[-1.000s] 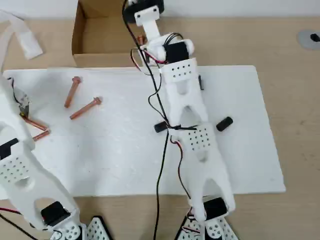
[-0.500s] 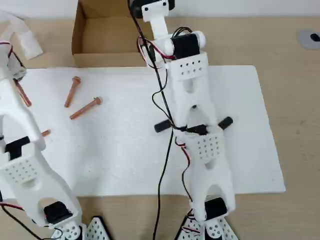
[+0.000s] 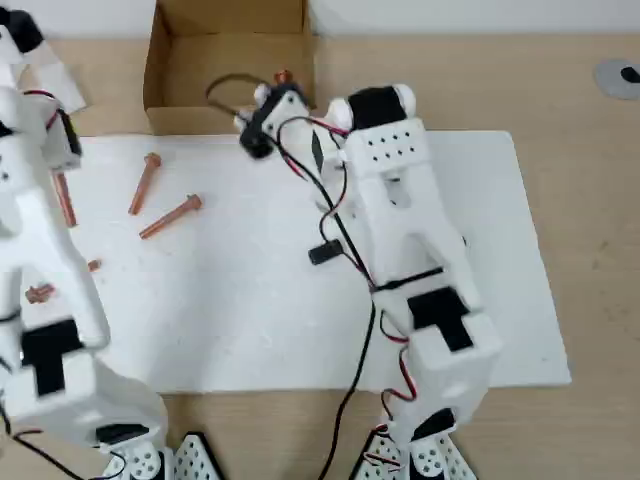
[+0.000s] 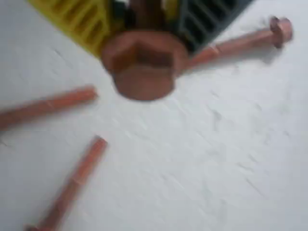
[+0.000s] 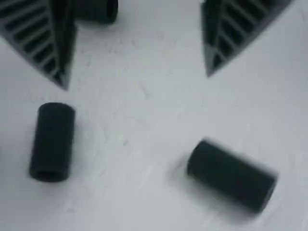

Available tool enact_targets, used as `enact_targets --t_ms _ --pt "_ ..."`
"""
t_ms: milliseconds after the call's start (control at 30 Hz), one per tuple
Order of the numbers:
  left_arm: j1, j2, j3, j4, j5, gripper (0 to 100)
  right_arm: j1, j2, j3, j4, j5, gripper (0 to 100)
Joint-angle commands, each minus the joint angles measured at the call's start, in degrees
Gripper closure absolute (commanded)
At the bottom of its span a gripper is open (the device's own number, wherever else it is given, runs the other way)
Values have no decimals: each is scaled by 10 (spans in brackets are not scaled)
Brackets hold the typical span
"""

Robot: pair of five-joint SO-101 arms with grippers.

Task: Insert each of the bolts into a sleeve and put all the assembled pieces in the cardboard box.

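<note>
Two sleeves (image 5: 52,142) apart, foam pad (image 5: 144,115) between

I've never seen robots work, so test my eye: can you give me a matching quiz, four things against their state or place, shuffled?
Things:
1 left pincer
2 right pincer
3 sleeves
4 box

States:
A open
B black, lying on the mat
C shut on a bolt
D brown, at the mat's far edge

Pairs: 1-C, 2-A, 3-B, 4-D.
</note>
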Motion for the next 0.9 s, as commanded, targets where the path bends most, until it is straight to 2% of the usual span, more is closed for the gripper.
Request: enact_targets --t_ms 0,67,333,533,667,867 --pt "13 -130 66 -16 33 989 13 -67 53 -3 115 779" --pt "13 -193 118 -40 50 989 14 -69 81 -18 163 779" --pt "12 -480 381 -154 98 989 -14 -50 185 -97 231 779" --pt "-18 -705 564 -244 102 992 -30 -11 199 -111 244 778" --pt "-48 -816 642 -284 99 994 -29 18 199 -132 250 778" --pt "-53 -895 682 -280 98 994 -30 58 197 -163 252 778"
